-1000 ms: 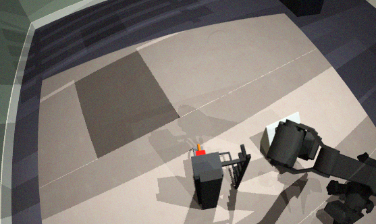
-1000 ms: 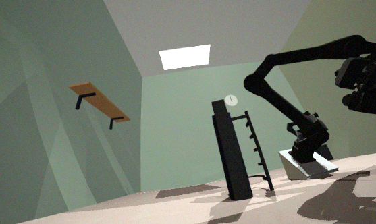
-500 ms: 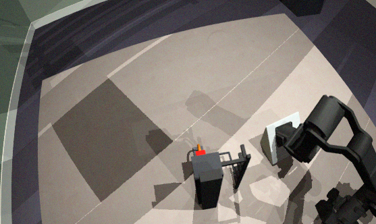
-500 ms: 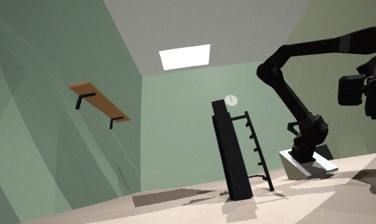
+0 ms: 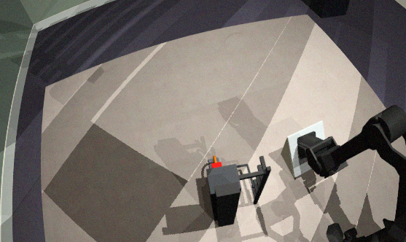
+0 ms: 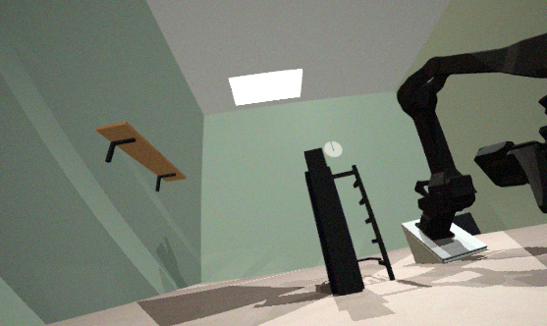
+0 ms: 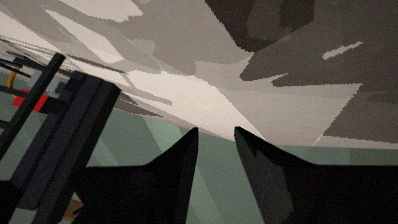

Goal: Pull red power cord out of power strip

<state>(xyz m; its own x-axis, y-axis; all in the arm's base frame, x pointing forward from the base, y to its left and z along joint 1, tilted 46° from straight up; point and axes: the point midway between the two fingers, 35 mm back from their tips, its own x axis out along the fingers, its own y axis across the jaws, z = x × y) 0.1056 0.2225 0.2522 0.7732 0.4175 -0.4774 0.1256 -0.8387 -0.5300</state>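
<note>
Gripper (image 7: 216, 137): fingers drawn in to a narrow gap, with nothing between them. In the wrist view only the pale surface (image 7: 210, 100) and green wall show through the gap. The gripper hangs in the air, touching nothing.

Red plug (image 5: 216, 165): seated at the far end of the grey-topped dark block (image 5: 224, 180) that stands upright on the surface (image 5: 141, 109). A short orange stub (image 5: 214, 159) rises just beyond the plug. In the wrist view the red shows as a small patch at the left edge, partly behind dark bars. The cord itself cannot be traced, and the power strip's sockets cannot be made out.

Dark rack (image 5: 261, 178): a ladder-like frame with short pegs stands just beside the block, joined to it by a bar near the top. From the exterior view the block (image 6: 333, 221) and the rack (image 6: 371, 221) lean the same way.

Position of the arm (image 5: 356, 146): it reaches out to the right and bends back down, with the gripper's end away from the white base plate (image 5: 317, 127), well apart from the plug and the block. In the exterior view the arm's foot stands on this plate (image 6: 466, 247).

Containers: the only holder seen is the block's top end, and it holds the plug.

Surroundings: wooden shelf (image 6: 140, 152) on the wall, round clock (image 6: 332, 148) behind the block, ceiling light (image 6: 265, 85).
</note>
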